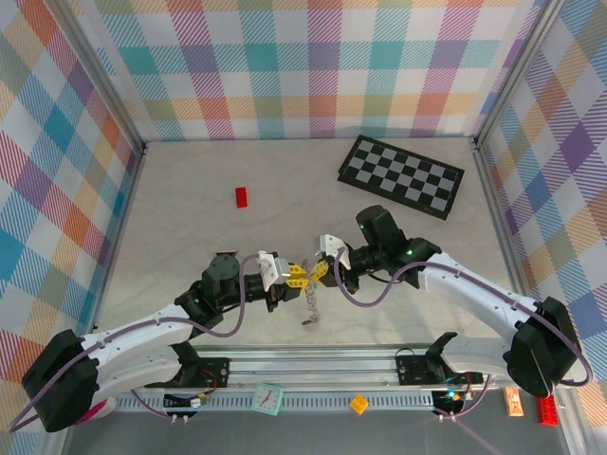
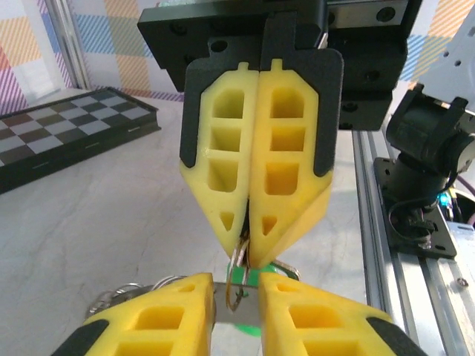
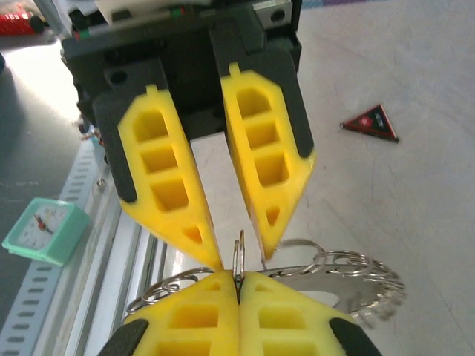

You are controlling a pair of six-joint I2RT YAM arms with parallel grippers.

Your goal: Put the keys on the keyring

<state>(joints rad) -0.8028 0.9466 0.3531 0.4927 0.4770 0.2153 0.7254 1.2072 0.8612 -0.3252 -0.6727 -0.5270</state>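
Both grippers meet above the table's near middle. My right gripper [image 1: 317, 271] [image 3: 237, 278] is shut on a small silver split ring [image 3: 237, 252] that stands upright out of its tips. My left gripper [image 1: 298, 276] [image 2: 236, 285] faces it with jaws a little apart, its tips on either side of that ring. A silver key blade [image 2: 237, 307] with a light green head [image 2: 252, 277] shows in the gap between the left fingers. The keyring's chain [image 1: 311, 303] hangs below the grippers, and its jagged silver edge [image 3: 375, 293] runs front to back with more rings [image 3: 159, 289].
A black-and-white chequered board [image 1: 403, 175] lies at the back right. A small red brick [image 1: 242, 196] sits at the back left. The metal rail [image 1: 313, 358] with the arm bases runs along the near edge, with a teal clock [image 1: 268, 398] in front of it.
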